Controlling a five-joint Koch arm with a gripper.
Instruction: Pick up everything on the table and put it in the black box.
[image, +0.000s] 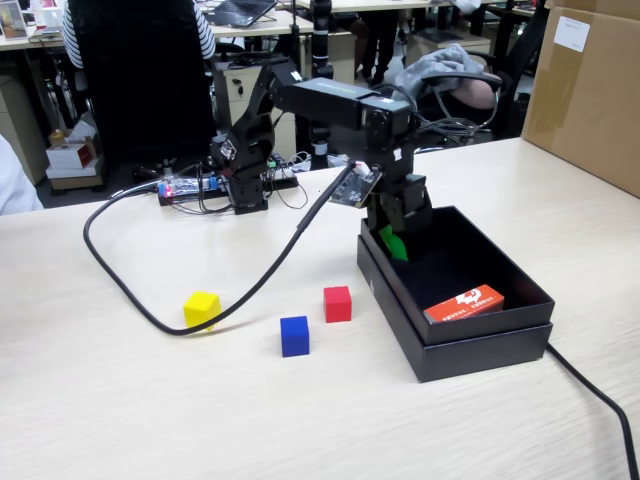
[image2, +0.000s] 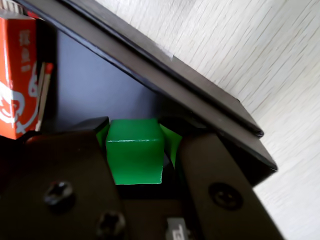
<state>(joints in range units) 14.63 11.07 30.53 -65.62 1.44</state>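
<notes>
Gripper (image: 394, 243) reached down into the far left corner of the black box (image: 480, 345) in the fixed view, its jaws clamped on the green cube (image2: 135, 157). The wrist view showed the cube held between the two dark jaws, one on each side, just inside the box's stepped rim (image2: 200, 95). An orange-red card pack (image: 464, 303) lay flat on the box floor toward the near left corner, well apart from the gripper. On the table (image: 120, 400), left of the box, three cubes stood apart from one another: the red cube (image: 337, 303) nearest the box, the blue cube (image: 294, 336) nearer the camera and left of it, and the yellow cube (image: 201, 309) farthest left. A black cable (image: 150, 320) curved across the tabletop and passed just beside the yellow cube. A brown carton (image: 585, 90) stood at the far right.
</notes>
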